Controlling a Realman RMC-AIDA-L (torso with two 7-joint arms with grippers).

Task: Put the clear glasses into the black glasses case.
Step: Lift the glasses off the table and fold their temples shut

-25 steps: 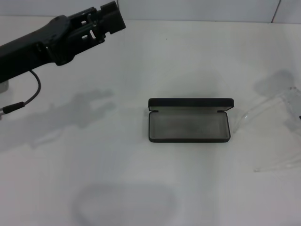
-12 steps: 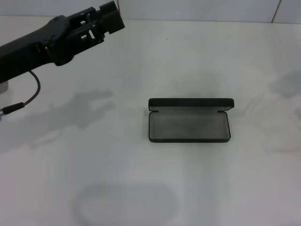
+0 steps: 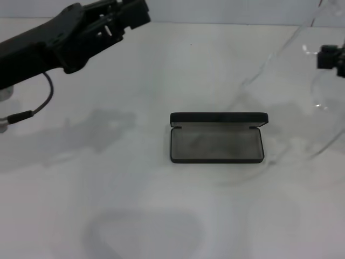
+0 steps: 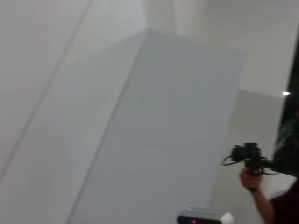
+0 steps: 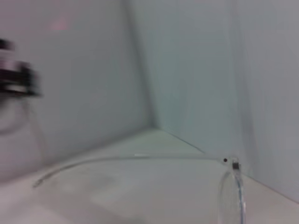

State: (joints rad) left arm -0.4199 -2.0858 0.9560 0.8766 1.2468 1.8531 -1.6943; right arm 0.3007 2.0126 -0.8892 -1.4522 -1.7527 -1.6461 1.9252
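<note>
1. Your landmark is the black glasses case point(image 3: 216, 138): it sits open on the white bench point(image 3: 161, 205), lid stood up along its far edge and the grey-lined tray facing up with nothing in it.
2. The clear glasses point(image 3: 302, 81) are up off the bench, to the right of the case and a bit beyond it. In the head view you can trace one see-through arm curving from the top right corner down toward the case's right end, with the lens outline sweeping round at the right edge of the view.
3. The right end effector point(image 3: 331, 56) only shows as a small dark bit at the right edge, above and right of the case, right where the glasses hang. It looks like it's carrying them, but you can't tell from here how its fingers sit.
4. The right wrist view gives you a close look at the glasses point(image 5: 140, 158): one thin clear arm running out from the hinge, with the frame edge curving down beside it.
5. The left end effector point(image 3: 129, 13) is moving, held high, far to the left of the case and beyond it. Can't tell whether it's wide or narrow, and its own wrist view just looks off into the room.
</note>
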